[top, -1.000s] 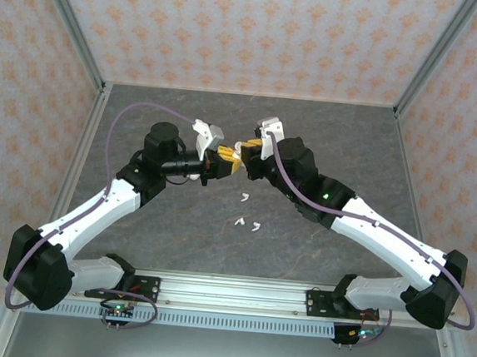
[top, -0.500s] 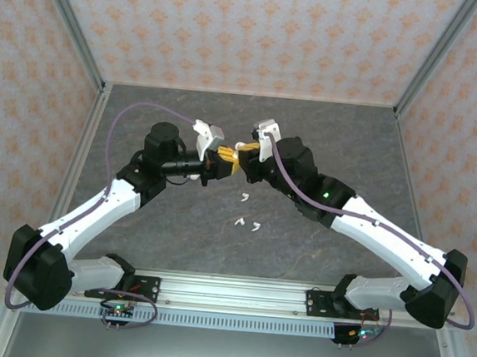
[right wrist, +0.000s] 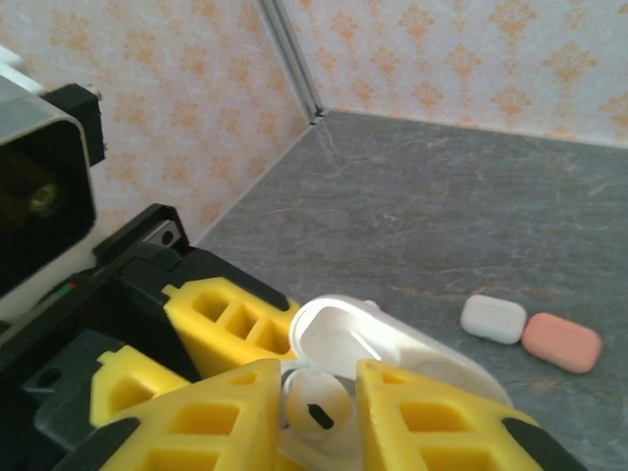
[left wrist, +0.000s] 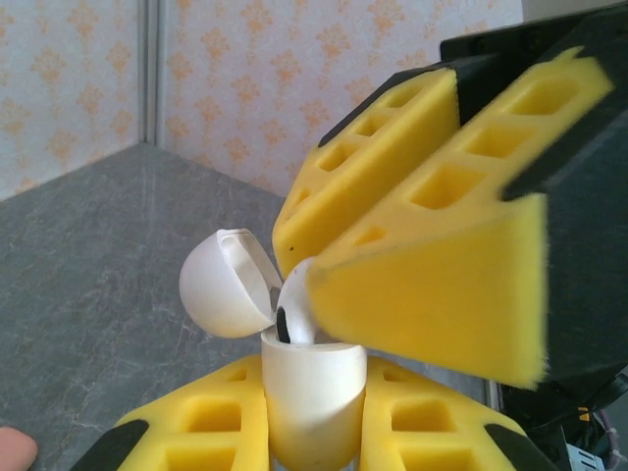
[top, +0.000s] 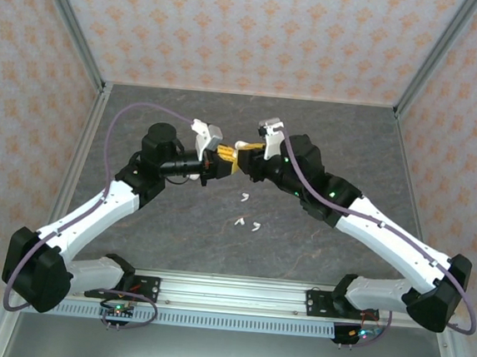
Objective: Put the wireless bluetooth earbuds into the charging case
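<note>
Left wrist: the left gripper (left wrist: 306, 437) clamped the open charging case (left wrist: 312, 392) while the right gripper (left wrist: 300, 267) pinched a white earbud (left wrist: 294, 312) between its jaws at the case's mouth.

The grey, marbled stone-pattern bench (top: 175, 231) is enclosed on three sides by walls papered in a pale peach floral print (top: 251, 38). Two slanted aluminium corner posts (top: 72, 26) (top: 433, 53) stand where the walls join. A slotted aluminium rail (top: 228, 293) runs along the near bench edge.
</note>
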Action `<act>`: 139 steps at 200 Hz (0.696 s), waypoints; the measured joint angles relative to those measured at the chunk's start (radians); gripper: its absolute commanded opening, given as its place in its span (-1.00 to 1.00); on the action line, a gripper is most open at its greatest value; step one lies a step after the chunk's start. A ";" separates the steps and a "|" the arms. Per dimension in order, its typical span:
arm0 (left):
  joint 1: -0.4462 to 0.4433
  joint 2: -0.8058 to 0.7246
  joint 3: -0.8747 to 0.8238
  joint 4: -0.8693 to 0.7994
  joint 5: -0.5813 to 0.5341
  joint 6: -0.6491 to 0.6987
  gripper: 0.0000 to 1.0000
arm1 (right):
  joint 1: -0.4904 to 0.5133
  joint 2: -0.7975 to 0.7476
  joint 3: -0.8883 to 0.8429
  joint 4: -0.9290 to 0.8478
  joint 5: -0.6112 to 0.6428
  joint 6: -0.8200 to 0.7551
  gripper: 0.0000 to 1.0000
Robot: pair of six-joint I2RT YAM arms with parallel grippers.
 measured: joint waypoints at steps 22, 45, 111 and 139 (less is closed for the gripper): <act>0.000 0.000 0.000 0.013 0.000 -0.007 -1.00 | -0.002 -0.028 0.000 0.014 -0.034 0.042 -0.04; 0.000 0.000 -0.002 0.023 0.000 -0.008 -1.00 | -0.006 -0.073 0.000 0.040 -0.050 0.065 0.10; 0.000 -0.039 -0.016 0.027 -0.044 -0.006 -1.00 | -0.013 -0.148 0.000 -0.039 0.074 0.097 0.10; 0.000 -0.079 -0.039 0.027 -0.105 0.001 -1.00 | -0.021 -0.157 0.000 -0.133 0.174 0.132 0.11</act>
